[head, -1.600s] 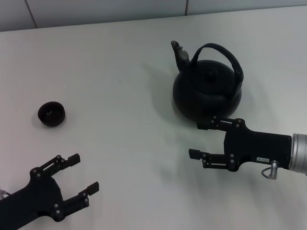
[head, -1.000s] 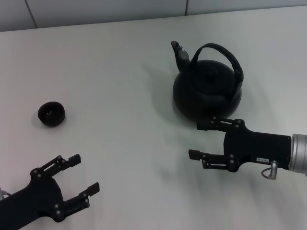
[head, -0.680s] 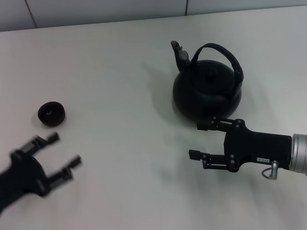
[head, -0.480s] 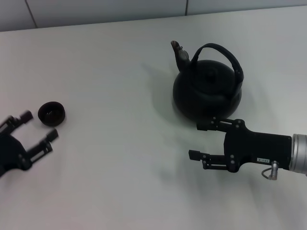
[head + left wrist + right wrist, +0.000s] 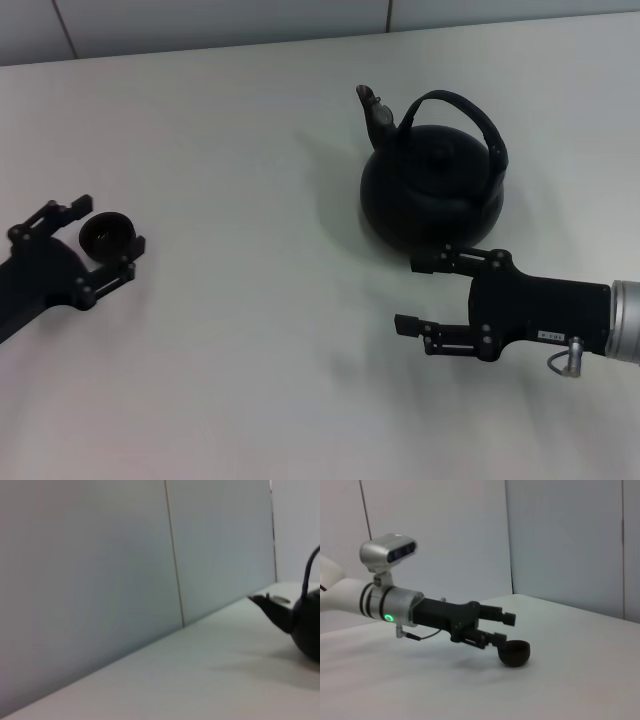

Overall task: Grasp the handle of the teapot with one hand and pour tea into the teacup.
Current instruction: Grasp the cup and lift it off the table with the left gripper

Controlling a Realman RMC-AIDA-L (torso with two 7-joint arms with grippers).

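Cut off at the edge of the left wrist view: most of the teapot (image 5: pixel 306 625), with only spout, a sliver of body and a thin piece of handle (image 5: pixel 311 569) showing. No sign there of the left end effector (image 5: pixel 108 238) itself. In the head view, near base of the teapot hidden behind the upper finger of the right end effector (image 5: pixel 412 293); left arm cropped at the frame edge. Contents of the teacup (image 5: pixel 106 235) too dark to tell.

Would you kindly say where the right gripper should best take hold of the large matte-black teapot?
Probably the top of the arched black handle, reached from above. It stands upright, clear of the knobbed lid of the teapot, with room underneath for a finger. The open right gripper sits beside the pot.
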